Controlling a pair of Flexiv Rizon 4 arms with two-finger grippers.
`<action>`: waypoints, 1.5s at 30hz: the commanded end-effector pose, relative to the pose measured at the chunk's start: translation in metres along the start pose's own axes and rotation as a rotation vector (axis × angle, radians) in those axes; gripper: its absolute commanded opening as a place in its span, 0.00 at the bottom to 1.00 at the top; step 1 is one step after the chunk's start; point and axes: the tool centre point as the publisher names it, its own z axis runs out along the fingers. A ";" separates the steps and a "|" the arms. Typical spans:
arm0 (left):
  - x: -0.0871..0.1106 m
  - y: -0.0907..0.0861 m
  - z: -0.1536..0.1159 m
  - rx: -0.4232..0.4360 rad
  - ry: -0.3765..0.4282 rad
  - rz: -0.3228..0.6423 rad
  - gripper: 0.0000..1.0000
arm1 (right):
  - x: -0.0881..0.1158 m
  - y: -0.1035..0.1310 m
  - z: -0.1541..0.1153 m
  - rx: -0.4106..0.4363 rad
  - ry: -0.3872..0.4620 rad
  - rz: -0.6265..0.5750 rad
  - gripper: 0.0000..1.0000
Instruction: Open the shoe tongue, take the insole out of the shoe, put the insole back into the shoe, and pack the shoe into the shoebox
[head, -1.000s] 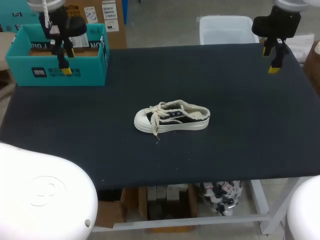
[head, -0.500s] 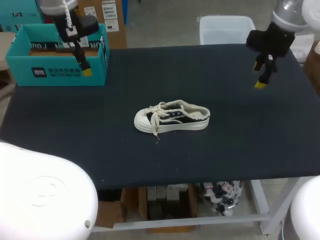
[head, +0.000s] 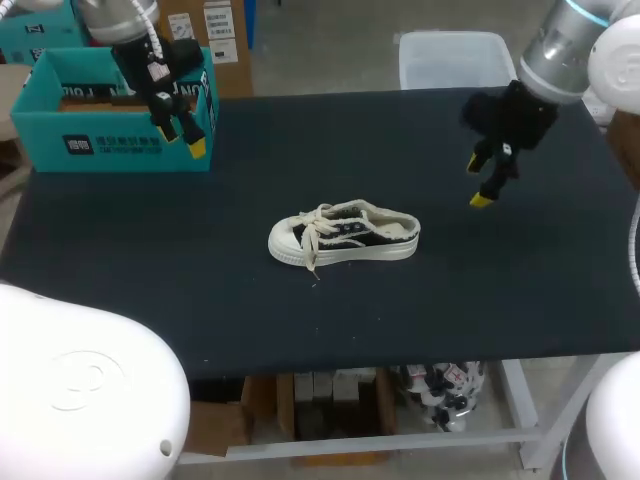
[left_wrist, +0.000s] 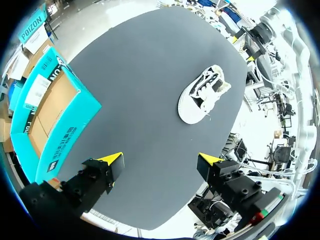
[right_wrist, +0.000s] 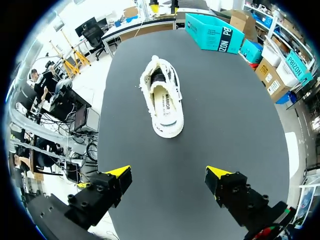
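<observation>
— Nearest entry?
— Table (head: 480, 290), dark cloth top. Mid-table: shoe (head: 344, 236), black canvas with off-white trim, upright on its sole, toe to the left, heel to the right. Well apart from both arms, probably for reach from either side.

— Laces, contents?
— Laces (head: 312, 228) slack, one end trailing down the near side onto the cloth. Insole (right_wrist: 165, 105) in place, pale, visible down through the opening from the right wrist view. Tongue not yet opened, so far as can be judged; first step pending.

— Next out?
— Right gripper (right_wrist: 168, 172), above the table on the heel side, touching nothing. Fingers spread wide, nothing between. Aimed along the shoe's length, likely for the heel or collar.

— And beyond?
— Left gripper (left_wrist: 160, 160), above the far left of the table, just in front of the box. Likewise released and empty. Shoe ahead of it, toe nearest, a line suited to the laces and tongue.

— Farthest?
— Shoebox (head: 120, 145), teal, lidless, open upward at the far left corner, brown inside. Set off to the side, presumably to leave working room until packing.
</observation>
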 end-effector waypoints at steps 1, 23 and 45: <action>0.008 -0.002 0.008 0.003 -0.004 -0.009 1.00 | 0.013 0.004 0.016 -0.023 -0.014 0.003 1.00; 0.020 -0.008 0.015 -0.076 -0.031 0.064 1.00 | 0.024 0.017 0.043 -0.051 0.066 -0.008 1.00; 0.094 -0.046 0.046 0.007 -0.186 -0.433 1.00 | 0.014 0.040 0.085 -0.161 -0.006 0.003 1.00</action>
